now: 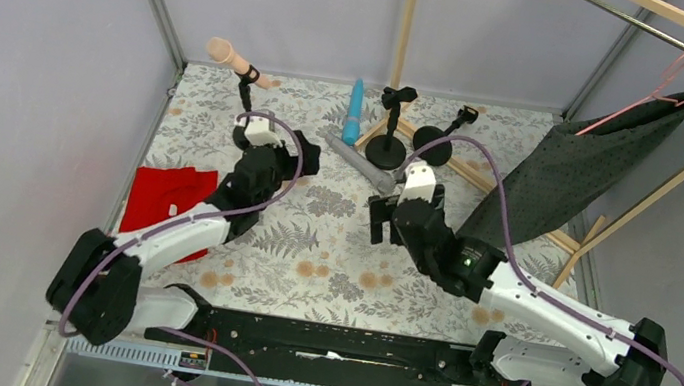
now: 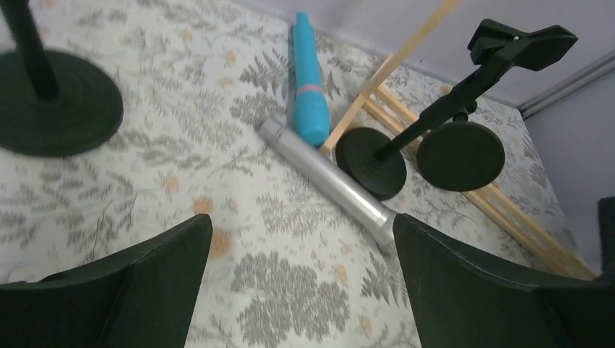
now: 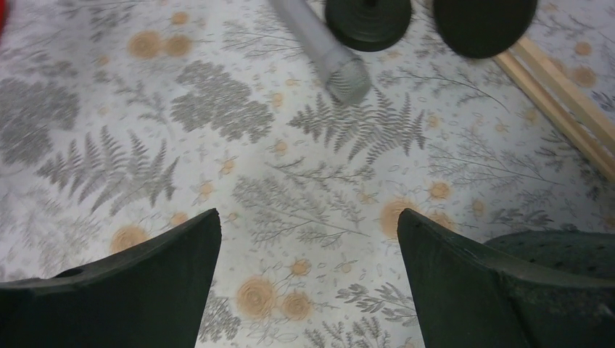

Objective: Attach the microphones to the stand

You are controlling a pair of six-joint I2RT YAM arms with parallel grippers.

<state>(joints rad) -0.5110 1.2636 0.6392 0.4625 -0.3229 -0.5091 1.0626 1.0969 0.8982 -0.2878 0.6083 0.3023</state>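
The peach-pink microphone [image 1: 228,56] sits clipped on the far-left stand [image 1: 247,91]. Flat on the floral cloth lie the cyan-blue microphone [image 1: 354,112] [image 2: 308,87] and the silver-grey one [image 1: 360,163] [image 2: 326,174], its head [image 3: 341,69] pointing toward the right arm. Beside them stand two empty stands on round bases [image 1: 386,149] [image 1: 432,145], one with a bare clip [image 2: 518,43]. My left gripper [image 1: 279,142] [image 2: 301,221] hangs open and empty just below the pink microphone's stand. My right gripper [image 1: 396,211] [image 3: 308,214] is open and empty, short of the silver microphone's head.
A red cloth [image 1: 165,199] lies at the left edge. A dark cloth [image 1: 584,166] hangs from a pink hanger on a wooden rack at the right, whose floor rails [image 3: 566,94] run past the stand bases. An upright wooden pole [image 1: 408,21] rises behind the stands.
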